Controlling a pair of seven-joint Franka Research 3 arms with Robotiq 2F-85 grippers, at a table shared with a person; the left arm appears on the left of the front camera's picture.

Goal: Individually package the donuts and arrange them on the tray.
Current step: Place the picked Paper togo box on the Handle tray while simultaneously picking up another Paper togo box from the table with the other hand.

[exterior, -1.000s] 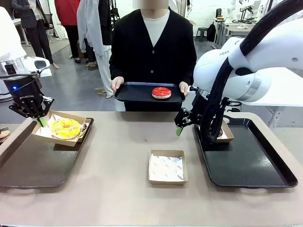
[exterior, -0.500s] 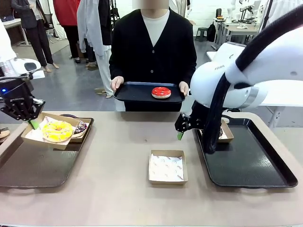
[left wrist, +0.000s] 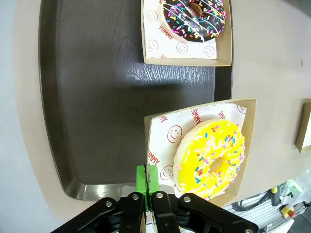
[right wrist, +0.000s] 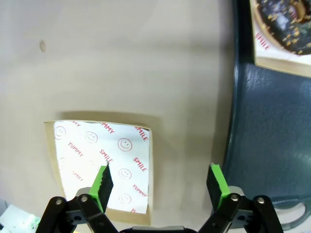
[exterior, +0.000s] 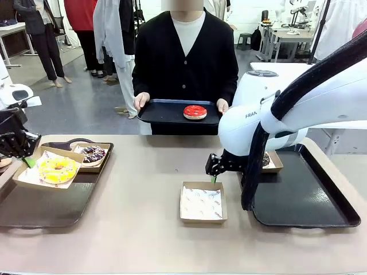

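Surface (exterior: 143, 172): carries a black tray under each arm.
Left tray (exterior: 34, 206): sprinkled chocolate donut (exterior: 92, 153) boxed, beyond the left end effector (left wrist: 149, 187).
Right tray (exterior: 304, 200): dark chocolate donut (right wrist: 284, 24) boxed, beside the right end effector (right wrist: 160, 182).
Empty lined box (exterior: 202, 201): directly below the right end effector, whose jaws stand apart, holding nothing.
Yellow donut (left wrist: 211, 158): boxed, just right of the left end effector, which is clamped on that box's rim.
Red donut (exterior: 195, 112): bare on the person's tray (exterior: 160, 114), well beyond both end effectors.
Progress: three boxed; red remains.

Front camera: robot's side, facing across the table (exterior: 143, 172) to the person (exterior: 186, 63) at its far edge. Wrist cameras: close, looking down. Left over left tray (left wrist: 92, 107), right over empty box (right wrist: 102, 160). Front shares both.
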